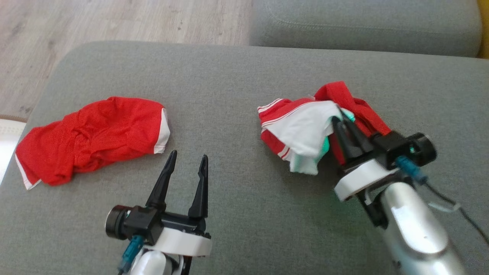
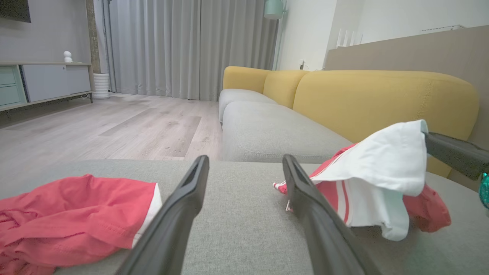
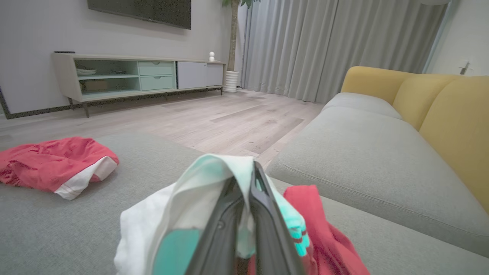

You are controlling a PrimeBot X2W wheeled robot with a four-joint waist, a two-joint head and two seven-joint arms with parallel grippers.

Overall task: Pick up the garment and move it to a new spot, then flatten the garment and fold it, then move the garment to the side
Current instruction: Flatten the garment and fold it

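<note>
The right pincer (image 1: 342,121) is clamped tight on a white fold of the red-and-white garment (image 1: 301,131), which bunches just ahead of and beneath its fingertips on the grey sofa cushion (image 1: 244,72). To lift it well, I'd say the arm should rise straight and slowly, so the thin pinch does not slip and the trailing red cloth clears the cushion before any sideways travel. The left pincer (image 1: 188,156) hovers spread wide, holding nothing. By my count there are two pincers and two garments, the second a red garment (image 1: 91,139) crumpled off to the left pincer's left.
</note>
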